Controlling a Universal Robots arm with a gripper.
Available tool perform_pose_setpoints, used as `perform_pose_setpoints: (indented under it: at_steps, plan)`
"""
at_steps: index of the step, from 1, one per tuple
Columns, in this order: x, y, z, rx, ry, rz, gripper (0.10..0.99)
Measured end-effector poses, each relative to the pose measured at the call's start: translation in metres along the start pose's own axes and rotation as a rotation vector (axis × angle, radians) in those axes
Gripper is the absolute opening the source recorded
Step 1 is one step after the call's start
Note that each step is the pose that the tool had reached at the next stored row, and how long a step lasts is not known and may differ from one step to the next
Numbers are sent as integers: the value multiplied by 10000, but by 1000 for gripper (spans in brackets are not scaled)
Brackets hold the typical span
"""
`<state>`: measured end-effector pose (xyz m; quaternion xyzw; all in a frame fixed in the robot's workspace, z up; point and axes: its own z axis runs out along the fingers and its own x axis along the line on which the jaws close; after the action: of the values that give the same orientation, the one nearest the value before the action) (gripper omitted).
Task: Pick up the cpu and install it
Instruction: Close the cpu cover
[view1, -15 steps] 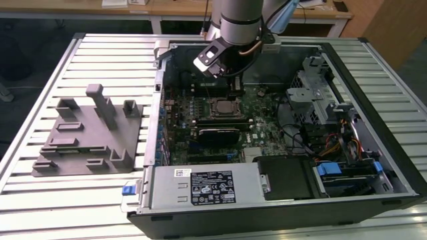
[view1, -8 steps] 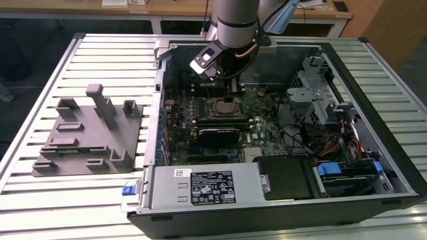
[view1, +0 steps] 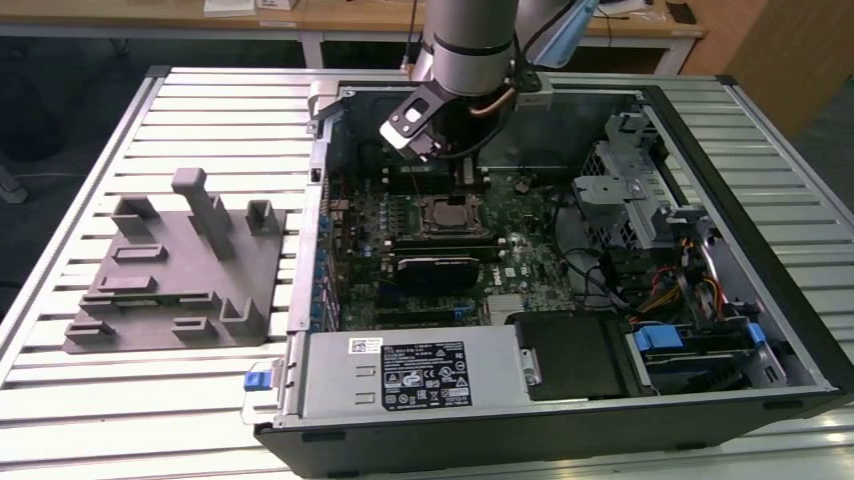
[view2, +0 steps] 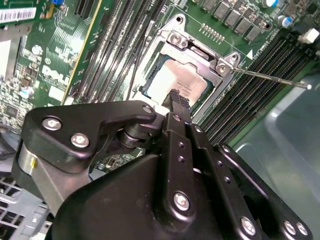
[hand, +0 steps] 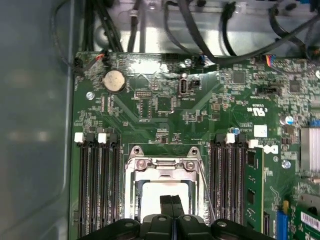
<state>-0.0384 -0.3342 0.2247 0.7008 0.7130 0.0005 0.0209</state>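
Silver-grey and square, the cpu (view2: 175, 75) lay in its steel-framed socket (view2: 200, 50); we saw the black gripper (hand: 171, 199) closed, empty, over it; wire lever (view2: 270, 78) unlatched.

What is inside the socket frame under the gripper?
The cpu lies inside the socket frame, pale metal top up. The shut gripper covers part of it, so its seating cannot be seen.

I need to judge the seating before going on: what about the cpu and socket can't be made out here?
- Second wrist view: the black gripper covers one edge of the pale silver-grey square cpu; contact between fingertips and chip cannot be told.
- First wrist view: the gripper and the picture's edge hide part of the cpu.
- Exterior view: the metal socket frame is too small to show seating.
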Motion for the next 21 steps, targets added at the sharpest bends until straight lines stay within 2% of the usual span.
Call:
perform_pose_setpoints:
  at_steps: [21]
  plan:
    - [1,-2,31,-111,114,-3832,106]
